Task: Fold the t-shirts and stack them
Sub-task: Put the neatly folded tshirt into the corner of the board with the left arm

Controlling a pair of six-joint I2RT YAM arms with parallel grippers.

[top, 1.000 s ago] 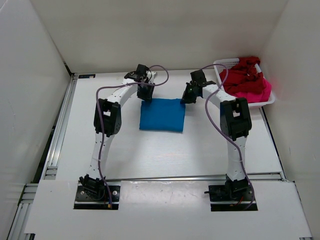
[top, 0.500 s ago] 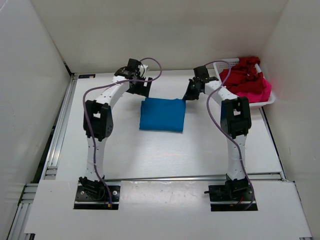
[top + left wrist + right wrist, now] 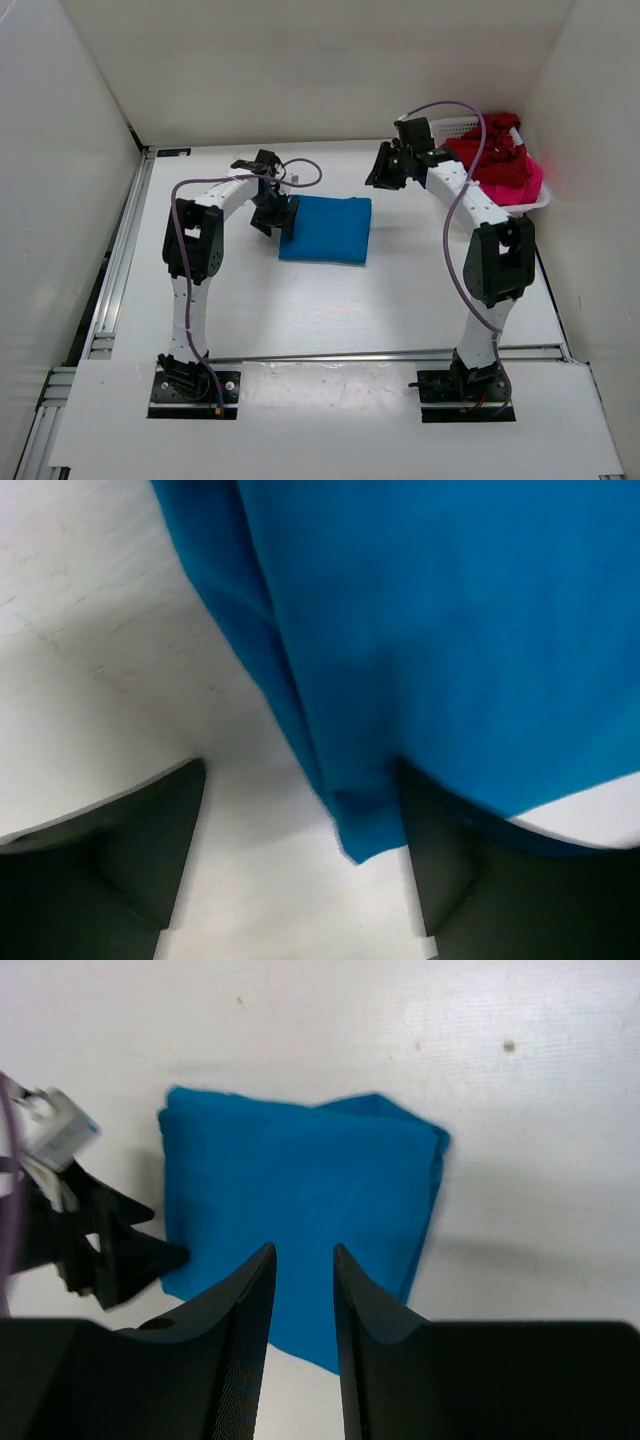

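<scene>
The bright blue short-sleeved cloth t-shirt (image 3: 325,230) lies folded into a flat rectangle on the white worktop (image 3: 300,310), slightly toward 12 o'clock of centre. This position places it within reach of both arms.

The left gripper (image 3: 280,215) sits low at the 9 o'clock edge of the rectangle. In the left wrist view its jaws are spread wide and straddle the cloth's edge and one loose corner without pinching it. This posture suits squaring the fold or taking hold of the edge, but which one is intended cannot be told.

The right gripper (image 3: 383,172) hangs above the worktop off the 1 o'clock corner of the blue t-shirt. Its jaws are drawn almost together, with a narrow slit between them, and grip nothing. It appears to be standing clear of the folded cloth.

The dark red t-shirt (image 3: 490,150) and the bright pink-magenta t-shirt (image 3: 528,182) lie bunched and unfolded in the white plastic mesh basket (image 3: 452,125) at the 1 o'clock corner of the worktop. One fold appears complete and two shirts are not yet folded.
</scene>
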